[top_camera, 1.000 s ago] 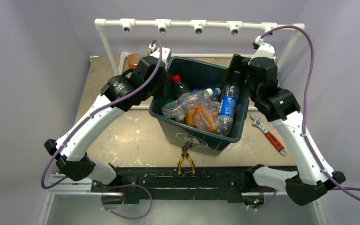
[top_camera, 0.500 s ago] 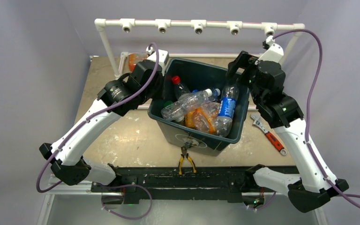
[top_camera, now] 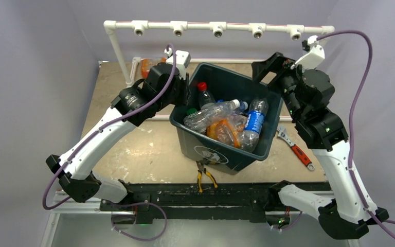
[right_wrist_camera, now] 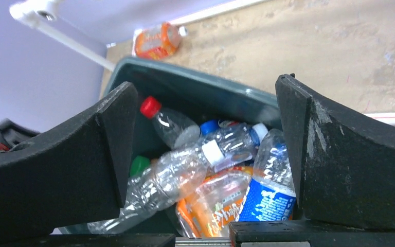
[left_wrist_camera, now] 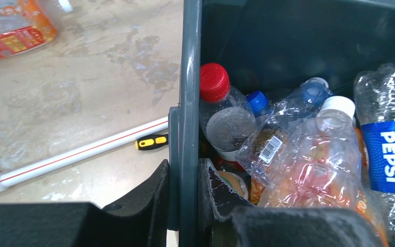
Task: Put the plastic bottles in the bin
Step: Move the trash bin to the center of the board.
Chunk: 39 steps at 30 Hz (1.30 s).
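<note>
Plastic bottles (top_camera: pixel 226 121) fill most of the bin (top_camera: pixel 241 154), which stands mid-surface between your two arms. Starting at the left, one orange bottle (top_camera: pixel 149 66) lies alone on the surface (top_camera: pixel 133 154) at the far back, outside the bin. Your left hand (left_wrist_camera: pixel 185 172) is clamped tight on the bin's left wall, with one finger outside and one inside. Right beside that grip, inside the bin, a red-capped bottle (left_wrist_camera: pixel 221 110) leans against the wall. Further right you see a crumpled clear bottle with a white cap (left_wrist_camera: pixel 308 154), orange bottles beneath it, and a blue-labelled Pepsi bottle (top_camera: pixel 254 121) near the right wall. Yellow-handled pliers (top_camera: pixel 204 177) lie at the bin's near side. A red-handled wrench (top_camera: pixel 297 150) lies on the surface to the right of the bin. Your right hand (right_wrist_camera: pixel 205 108) hangs over the bin's far right corner, jaws spread wide and holding nothing.
</note>
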Motion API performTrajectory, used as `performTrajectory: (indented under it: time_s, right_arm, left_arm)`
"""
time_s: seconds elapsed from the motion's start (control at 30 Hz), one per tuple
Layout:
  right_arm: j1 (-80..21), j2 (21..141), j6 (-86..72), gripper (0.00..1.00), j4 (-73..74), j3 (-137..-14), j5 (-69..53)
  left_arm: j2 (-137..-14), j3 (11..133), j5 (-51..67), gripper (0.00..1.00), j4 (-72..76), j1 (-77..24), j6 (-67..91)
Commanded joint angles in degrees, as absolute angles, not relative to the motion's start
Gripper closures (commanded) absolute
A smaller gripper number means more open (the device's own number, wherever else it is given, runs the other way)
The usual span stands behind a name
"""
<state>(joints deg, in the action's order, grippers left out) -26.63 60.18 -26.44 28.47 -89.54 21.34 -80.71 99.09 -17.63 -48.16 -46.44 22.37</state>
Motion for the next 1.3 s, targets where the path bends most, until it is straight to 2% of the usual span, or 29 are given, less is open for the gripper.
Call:
performTrajectory:
  time_s: [0.0,0.43,0.7,0.9,0.97,1.1,1.27]
  right_arm:
    - [-26.9,56.5,-27.4,0.01,30.7,-84.1,16.5]
    - [-27.0,49.1,-27.1,0.01,30.5,-81.6,16.9]
    - [-27.2,47.7,-27.3,0.01,29.8,-80.1,16.7]
    - [-27.5,47.8,-27.2,0.01,29.7,-80.4,16.5]
    - [-27.4,48.1,-27.2,0.01,29.8,-80.6,16.3]
    - [-27.5,48.5,-27.3,0.01,29.9,-80.8,16.1]
    - [-27.5,49.0,-27.3,0.01,30.0,-81.3,16.1]
  left_arm:
    - [-83.5,98.1,-5.4,1.0,-36.8,-46.4,29.7]
    - [-89.3,93.8,-3.0,1.0,-21.5,-51.0,33.7]
    - [-87.6,90.2,-4.2,1.0,-21.3,-51.0,33.3]
    - [-81.2,87.5,-6.1,0.9,-21.9,-51.1,33.5]
    - [-79.7,87.1,-6.0,1.0,-22.1,-51.0,34.5]
    - [-78.3,88.7,-7.3,1.0,-24.7,-52.6,37.1]
    - [-76.6,92.6,-15.4,1.0,-29.1,-59.0,39.5]
